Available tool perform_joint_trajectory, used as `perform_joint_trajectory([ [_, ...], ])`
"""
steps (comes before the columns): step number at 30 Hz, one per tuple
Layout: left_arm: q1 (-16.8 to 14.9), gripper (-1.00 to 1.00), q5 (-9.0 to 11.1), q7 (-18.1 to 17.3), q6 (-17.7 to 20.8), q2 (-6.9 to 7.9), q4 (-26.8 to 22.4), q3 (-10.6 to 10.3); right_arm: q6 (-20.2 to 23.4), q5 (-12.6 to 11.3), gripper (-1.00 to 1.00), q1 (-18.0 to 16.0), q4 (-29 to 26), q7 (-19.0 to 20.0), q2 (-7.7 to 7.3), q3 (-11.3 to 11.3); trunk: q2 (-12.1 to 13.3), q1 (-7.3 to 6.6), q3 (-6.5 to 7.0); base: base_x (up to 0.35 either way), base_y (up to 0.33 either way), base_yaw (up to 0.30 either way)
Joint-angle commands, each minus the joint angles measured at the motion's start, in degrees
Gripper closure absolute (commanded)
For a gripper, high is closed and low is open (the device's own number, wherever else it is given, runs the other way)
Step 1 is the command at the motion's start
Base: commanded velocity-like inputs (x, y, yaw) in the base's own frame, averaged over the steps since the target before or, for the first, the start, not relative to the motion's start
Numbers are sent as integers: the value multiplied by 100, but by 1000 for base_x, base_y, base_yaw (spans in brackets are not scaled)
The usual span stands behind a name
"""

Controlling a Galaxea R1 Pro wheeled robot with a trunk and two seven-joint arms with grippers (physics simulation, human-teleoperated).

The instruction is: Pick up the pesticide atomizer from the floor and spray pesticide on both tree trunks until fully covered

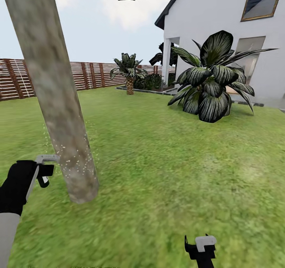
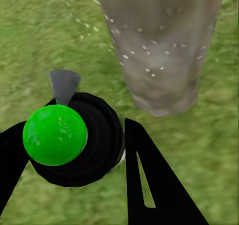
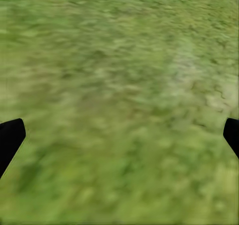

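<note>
One tree's thick grey-brown trunk (image 1: 59, 113) rises from the garden lawn (image 1: 166, 173) at the left, leaning in the head view. White specks of pesticide (image 1: 77, 163) dot its lower part and drift beside it. My left gripper (image 1: 43, 173) hangs just left of the trunk base. In the left wrist view the left gripper (image 2: 74, 127) is shut on the pesticide atomizer (image 2: 55, 135), a black body with a green round cap and a grey nozzle, close to the speckled trunk (image 2: 164, 50). My right gripper (image 1: 200, 246) is low over the grass, open and empty (image 3: 119, 135).
A big dark broad-leaved shrub (image 1: 211, 81) stands at the right before a white house (image 1: 213, 18). A short palm (image 1: 129, 73) grows by the reddish slat fence (image 1: 87, 75) at the back. Open grass lies between them and me.
</note>
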Motion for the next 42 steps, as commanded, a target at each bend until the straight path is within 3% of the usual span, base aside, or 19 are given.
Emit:
perform_joint_trajectory([
  [1, 5, 100, -73, -56, 24, -12, -125, 3, 1, 58, -100, -4, 6, -59, 1, 3, -2, -1, -6, 18, -66, 202],
  [21, 45, 100, -48, -52, 13, -36, -86, 18, 1, 52, -100, -4, 6, -69, -5, -4, -2, -1, -6, 72, -248, 12],
  [28, 52, 100, -75, -50, -64, -186, 627, 12, 1, 52, -100, -4, 6, -64, -1, -3, -2, -1, -6, 177, -210, 0],
  [30, 54, 100, -80, -60, -112, -200, 1119, 11, 1, 52, -100, -4, 6, -65, -1, -5, -2, -1, -6, 69, -43, 0],
  [37, 54, 100, -108, -51, -762, -148, 2146, 49, 1, 52, -100, -4, 6, -65, -3, -3, -2, -1, -6, 5, -4, 0],
  [42, 54, 100, -110, -11, -1076, -133, 2392, 61, 1, 52, -100, -4, 6, -64, -3, -5, -2, -1, -6, -222, 89, 0],
])
